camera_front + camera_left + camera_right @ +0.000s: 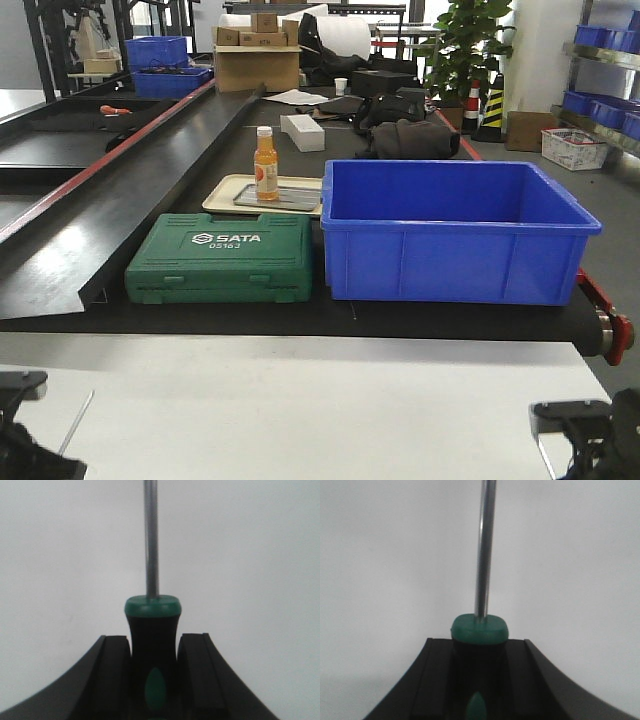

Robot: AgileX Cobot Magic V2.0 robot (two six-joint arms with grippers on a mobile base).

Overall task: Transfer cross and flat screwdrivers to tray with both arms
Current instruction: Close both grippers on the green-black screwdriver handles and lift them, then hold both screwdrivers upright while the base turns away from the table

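Screwdrivers are both held: left wrist view shows the left gripper (154, 652) clamped on the left screwdriver (152, 607) handle, right wrist view the right gripper (479, 652) clamped on the right screwdriver (479, 630). The front view shows the white table (300, 400) under them, nearer than the blue bin (455, 235), a green case (222, 258) just left of it

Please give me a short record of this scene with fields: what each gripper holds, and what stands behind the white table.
left gripper: shut on left screwdriver, fingers against its green-and-black handle
right gripper: shut on right screwdriver
shafts: both point straight out past the fingers
tip types: cannot tell, tips out of frame in wrist views, too small in front view
below both: white table
black surface behind: green case, blue bin, beige tray with orange bottle
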